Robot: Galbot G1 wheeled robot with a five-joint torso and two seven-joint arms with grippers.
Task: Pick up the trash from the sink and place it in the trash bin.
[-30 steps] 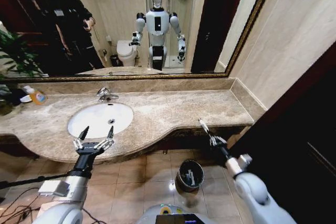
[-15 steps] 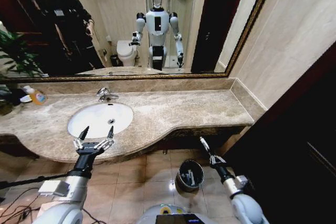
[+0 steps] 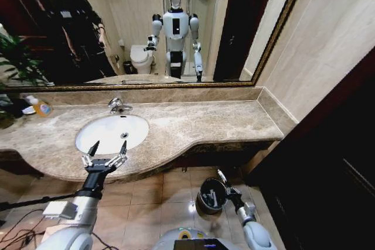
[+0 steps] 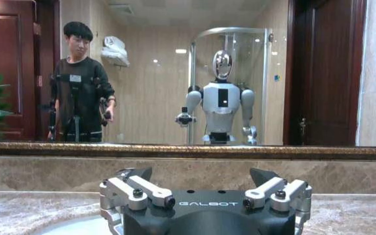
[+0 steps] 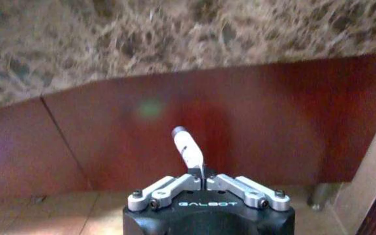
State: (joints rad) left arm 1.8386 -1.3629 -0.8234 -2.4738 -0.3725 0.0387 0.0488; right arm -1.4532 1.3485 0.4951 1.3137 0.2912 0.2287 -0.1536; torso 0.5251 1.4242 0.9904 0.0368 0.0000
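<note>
The white oval sink (image 3: 111, 133) lies in the beige marble counter, and its basin looks bare. My left gripper (image 3: 107, 150) hovers open over the sink's front rim; it also shows open in the left wrist view (image 4: 201, 175). Down by the floor, my right gripper (image 3: 227, 187) is shut on a small white tube (image 3: 221, 175), a piece of the trash. It is just right of the dark round trash bin (image 3: 201, 198), whose inside holds white bits. In the right wrist view the tube (image 5: 186, 147) sticks up from the shut right gripper (image 5: 204, 179).
A chrome faucet (image 3: 119, 105) stands behind the basin. A bottle of orange liquid (image 3: 40, 107) sits at the counter's far left, beside a plant (image 3: 14, 62). The counter's curved front edge (image 3: 193, 147) is behind the bin. A dark door (image 3: 328, 168) stands to the right.
My right arm has dropped from beside the counter's edge to floor level next to the bin, still holding the white tube. The left arm has not moved.
</note>
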